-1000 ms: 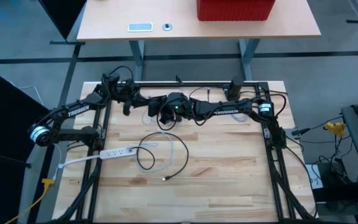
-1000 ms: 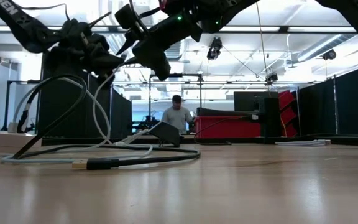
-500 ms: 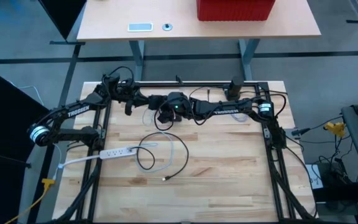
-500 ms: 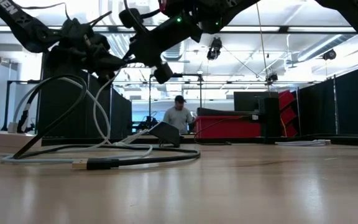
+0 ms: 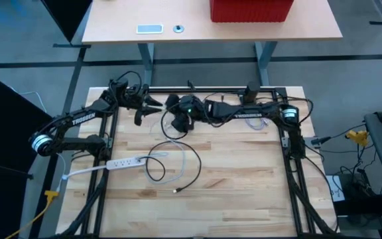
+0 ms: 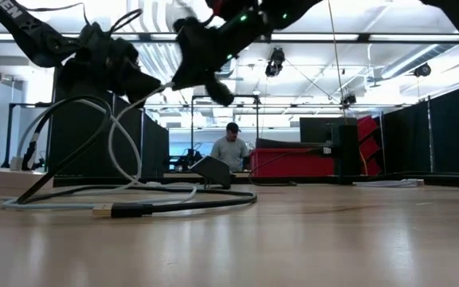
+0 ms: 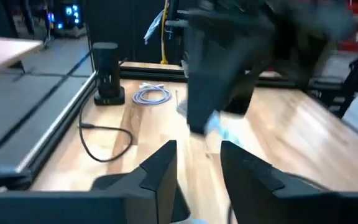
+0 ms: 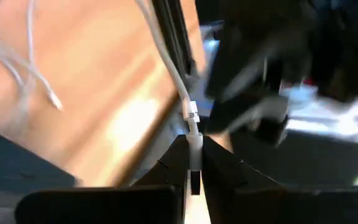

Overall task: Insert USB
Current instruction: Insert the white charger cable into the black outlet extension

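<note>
Pinched shut on the white cable (image 8: 180,93), right gripper (image 8: 193,163) faces the part-open, empty left gripper (image 7: 197,163) just beside it.

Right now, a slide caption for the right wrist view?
Right gripper shut on a white cable just behind its connector, above the wooden table.

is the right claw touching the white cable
Touching. The right wrist view shows the right claw with its fingers pinched shut on the white cable, which runs up from between them.
</note>
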Tool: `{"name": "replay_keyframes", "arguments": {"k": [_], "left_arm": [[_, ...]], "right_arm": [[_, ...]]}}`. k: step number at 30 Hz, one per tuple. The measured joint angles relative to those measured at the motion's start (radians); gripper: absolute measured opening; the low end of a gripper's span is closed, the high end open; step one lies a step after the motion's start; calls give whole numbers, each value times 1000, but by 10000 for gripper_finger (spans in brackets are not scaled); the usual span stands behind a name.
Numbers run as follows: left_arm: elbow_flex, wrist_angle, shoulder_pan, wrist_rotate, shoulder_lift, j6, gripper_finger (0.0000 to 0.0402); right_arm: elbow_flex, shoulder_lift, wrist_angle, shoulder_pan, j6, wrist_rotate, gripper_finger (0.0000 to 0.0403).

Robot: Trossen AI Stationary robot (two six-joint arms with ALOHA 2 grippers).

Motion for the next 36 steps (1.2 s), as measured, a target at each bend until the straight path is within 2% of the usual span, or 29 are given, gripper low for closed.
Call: {"name": "replay_keyframes", "arguments": {"k": [4,7,10,11,13,15,18,25,33,36], "left_arm": [[0,15,-14,-2,8,89,127],[0,114,-72,-32,40,102,129],[0,233,-152,-171,81,99,122],[-1,264,-172,-221,90,105,118],[-1,327,-213,-319,109,117,111],[-2,388,-234,-366,119,123,104],[-2,481,-245,-375,128,112,98],[-2,553,-264,-374,175,107,85],[-2,689,-267,-375,227,30,72],[-2,701,-267,-376,227,28,66]], "right_arm": [[0,-71,-127,-84,361,-276,15],[0,-91,-139,-156,632,-476,15],[-13,-88,-136,-227,834,-653,15],[-23,-86,-128,-241,873,-677,15],[-43,-79,-113,-264,949,-719,15],[-61,-77,-105,-277,993,-742,15],[-67,-77,-91,-282,1014,-755,15],[-68,-77,10,-281,1088,-846,15],[-69,-71,-23,-288,1094,-835,15],[-73,-70,-25,-288,1107,-790,15]]}}
